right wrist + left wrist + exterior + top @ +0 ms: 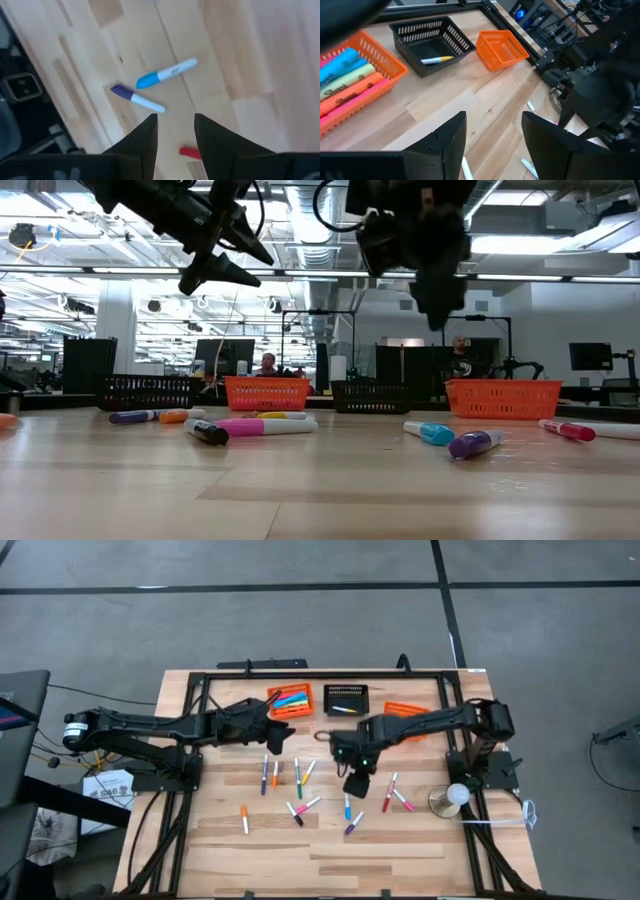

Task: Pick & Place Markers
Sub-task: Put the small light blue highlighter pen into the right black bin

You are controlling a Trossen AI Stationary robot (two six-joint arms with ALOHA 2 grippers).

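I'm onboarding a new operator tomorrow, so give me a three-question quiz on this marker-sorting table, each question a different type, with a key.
1. True or false: the black basket holds a single marker.
2. Multiple choice: the markers in the orange basket beside the black one are A) standing upright, B) lying side by side, C) absent.
3. Fill in: in the right wrist view, the marker nearest the light blue-capped marker has a ____ cap.

Key: 1 true; 2 B; 3 purple.
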